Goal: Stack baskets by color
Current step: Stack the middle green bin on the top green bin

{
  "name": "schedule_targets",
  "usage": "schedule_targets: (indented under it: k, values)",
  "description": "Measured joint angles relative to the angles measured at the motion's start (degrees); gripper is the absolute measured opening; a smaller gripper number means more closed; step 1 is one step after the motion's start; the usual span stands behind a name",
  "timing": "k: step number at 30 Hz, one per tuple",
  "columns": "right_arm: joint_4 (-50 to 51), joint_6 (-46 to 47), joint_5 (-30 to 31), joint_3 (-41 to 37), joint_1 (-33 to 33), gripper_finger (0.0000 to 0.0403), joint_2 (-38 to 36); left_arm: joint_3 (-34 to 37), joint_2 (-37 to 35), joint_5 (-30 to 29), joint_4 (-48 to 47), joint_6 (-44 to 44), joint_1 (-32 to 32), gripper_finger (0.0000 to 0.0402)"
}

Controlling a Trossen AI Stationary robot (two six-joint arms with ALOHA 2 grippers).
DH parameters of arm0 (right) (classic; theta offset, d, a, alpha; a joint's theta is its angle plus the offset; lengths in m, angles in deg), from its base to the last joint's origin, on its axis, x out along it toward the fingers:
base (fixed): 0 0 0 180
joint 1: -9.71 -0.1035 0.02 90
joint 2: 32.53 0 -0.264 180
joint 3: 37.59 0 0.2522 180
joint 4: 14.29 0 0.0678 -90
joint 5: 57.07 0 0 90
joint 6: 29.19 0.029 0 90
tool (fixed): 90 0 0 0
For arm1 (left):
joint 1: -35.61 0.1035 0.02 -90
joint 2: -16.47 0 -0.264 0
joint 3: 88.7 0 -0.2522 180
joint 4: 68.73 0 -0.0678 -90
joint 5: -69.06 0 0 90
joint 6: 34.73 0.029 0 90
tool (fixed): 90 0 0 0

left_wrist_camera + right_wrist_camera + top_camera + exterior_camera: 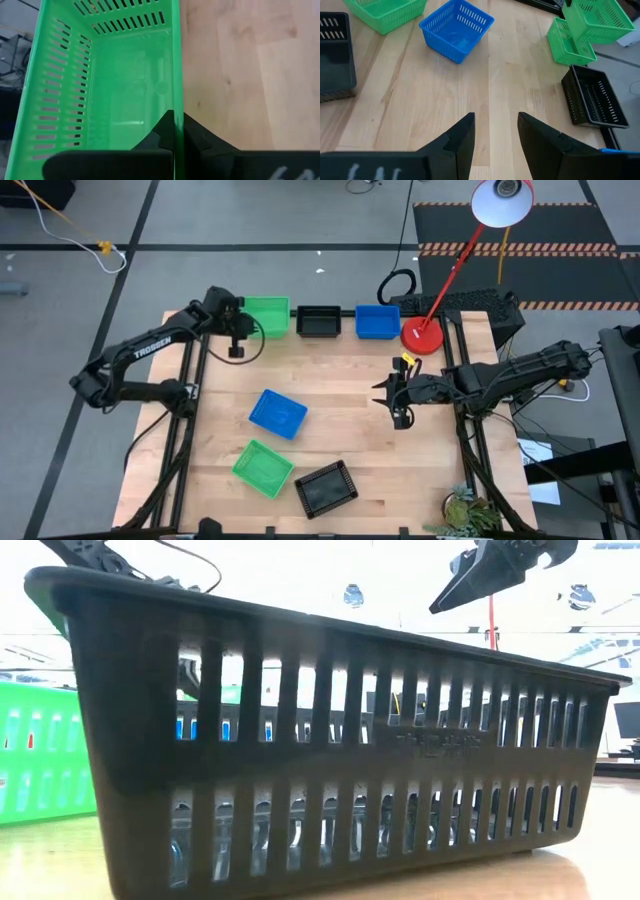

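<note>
Green basket (107,85) pinched by its long rim wall in left gripper (172,132), raised over the green stack (567,42) at bench far edge, long axis along the edge. Right gripper (495,135) gaping, empty, mid-bench; loose blue basket (278,413) nearest it. "TROSSEN" readable on left arm (150,352).

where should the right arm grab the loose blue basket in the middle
Probably the blue basket by one thin wall at the rim, from above, one jaw inside and one outside. It sits upright and open-topped, skewed on the table, so the open right gripper should turn to match.
</note>
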Motion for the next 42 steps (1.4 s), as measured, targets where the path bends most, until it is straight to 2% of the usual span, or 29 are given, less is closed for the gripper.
schedule_targets:
  k: [7, 12, 20, 23, 28, 31, 37, 42]
  values:
    - [0.0, 0.0, 0.0, 0.0, 0.0, 0.0141, 0.0, 0.0, 5.2, 3.0, 0.8, 1.9, 4.4, 0.0009]
    - [0.1, 0.0, 0.0, 0.0, 0.0, 0.0141, 0.0, -0.3, 5.9, 5.3, 2.9, 1.3, 5.1, 0.0012]
    - [0.0, -0.2, 0.0, 0.0, 0.0, 0.0141, 0.0, -0.3, 6.0, 4.8, 3.6, 0.3, 5.5, 0.0006]
    - [0.0, -0.2, 0.0, 0.0, 0.0, 0.0141, 0.0, -0.3, 6.0, 4.2, 3.8, -0.1, 5.6, 0.0017]
    - [0.0, -0.1, 0.0, 0.0, 0.0, 0.0141, 0.0, -0.3, 6.0, 2.6, 3.3, -6.0, 5.2, 0.0015]
    - [-0.5, -0.2, 0.0, 0.0, 0.0, 0.0141, 0.0, -0.3, 6.0, 2.4, 2.7, -5.1, 5.1, 0.0006]
    - [-1.3, -0.2, 0.0, 0.0, 0.0, 0.0141, 0.0, -0.3, 6.5, 1.8, 4.0, -5.4, 5.1, 0.0022]
    - [-1.4, -0.2, 0.0, 0.0, 0.0, 0.0141, 0.0, -0.3, 6.5, -0.4, 4.5, -6.1, 4.1, 0.0006]
